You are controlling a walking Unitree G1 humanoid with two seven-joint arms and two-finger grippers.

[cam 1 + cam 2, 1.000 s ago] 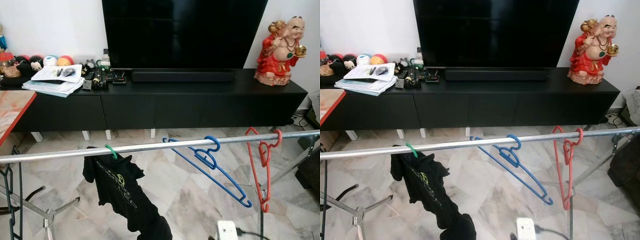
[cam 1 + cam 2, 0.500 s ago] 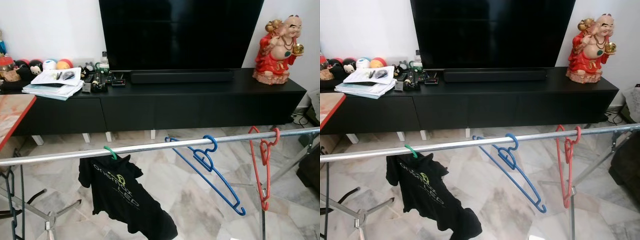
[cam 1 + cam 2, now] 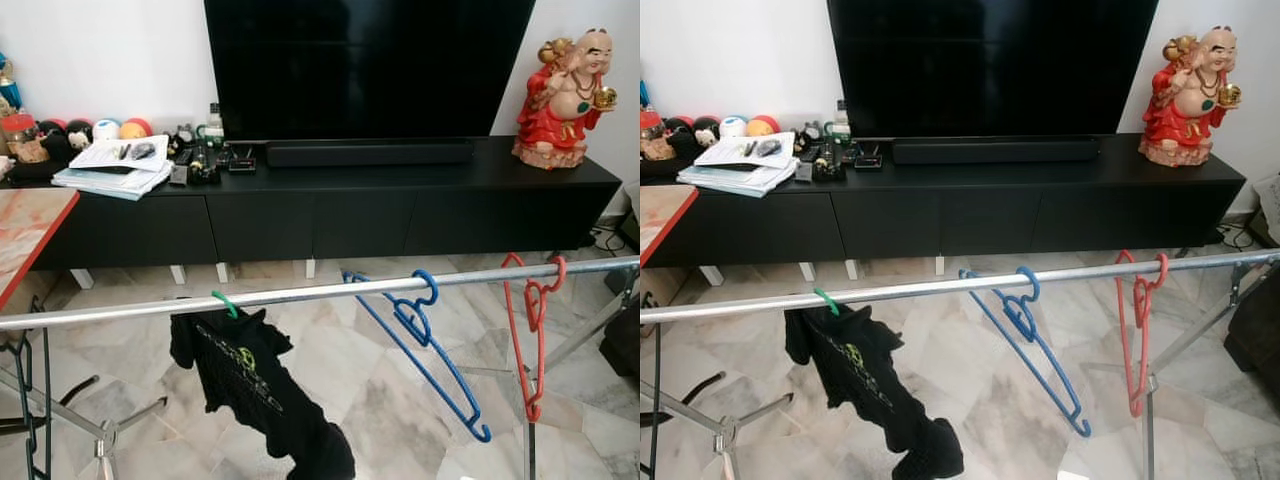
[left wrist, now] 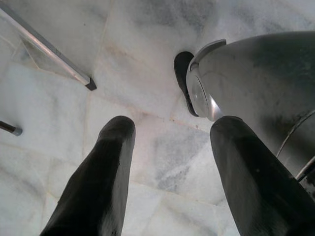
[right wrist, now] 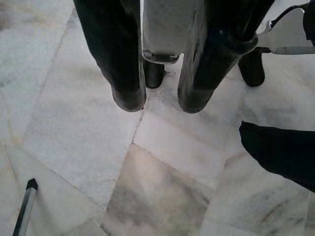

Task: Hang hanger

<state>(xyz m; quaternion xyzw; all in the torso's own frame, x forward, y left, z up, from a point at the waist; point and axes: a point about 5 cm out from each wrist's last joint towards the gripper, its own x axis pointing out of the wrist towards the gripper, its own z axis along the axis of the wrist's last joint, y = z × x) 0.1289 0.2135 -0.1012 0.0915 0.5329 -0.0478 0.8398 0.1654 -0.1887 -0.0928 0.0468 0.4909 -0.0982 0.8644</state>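
A silver rail (image 3: pixel 320 292) of a drying rack runs across the head views. A green hanger (image 3: pixel 224 303) hooks over its left part and carries a black T-shirt (image 3: pixel 250 385). An empty blue hanger (image 3: pixel 425 345) hangs tilted near the middle, and an empty red hanger (image 3: pixel 530 335) hangs to the right. My left gripper (image 4: pixel 172 129) hangs low over the marble floor, open with nothing between its fingers. My right gripper (image 5: pixel 161 104) also points at the floor, its fingers (image 5: pixel 125 93) a little apart and holding nothing.
Beyond the rail stands a long black TV cabinet (image 3: pixel 400 205) with a large TV (image 3: pixel 365 65), a red figurine (image 3: pixel 565 100) and a stack of papers (image 3: pixel 112 165). A red-topped table (image 3: pixel 25 225) is at the left. Rack legs (image 3: pixel 95 430) cross the floor below.
The whole view has shifted a little as the camera moved. The black T-shirt and the blue hanger have swung on the rail.
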